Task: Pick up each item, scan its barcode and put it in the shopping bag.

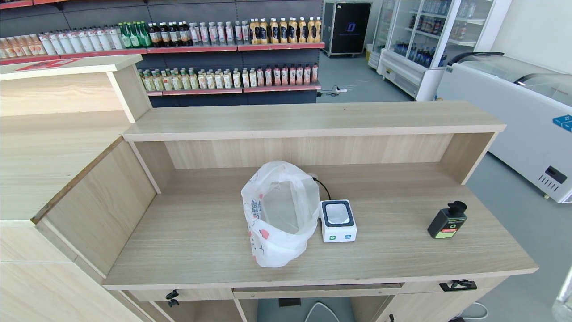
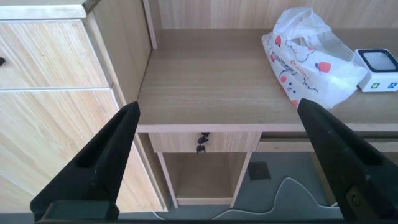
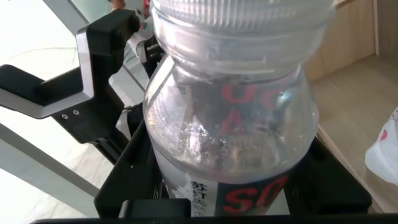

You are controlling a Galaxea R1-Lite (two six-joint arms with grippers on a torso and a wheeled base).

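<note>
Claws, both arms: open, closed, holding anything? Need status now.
Left claw: open, nothing between its fingers.
Right claw: closed on a clear bottle.

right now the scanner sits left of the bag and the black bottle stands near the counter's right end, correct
No. The head view shows the scanner right of the bag, not left. The black bottle does stand near the counter's right end.
</note>
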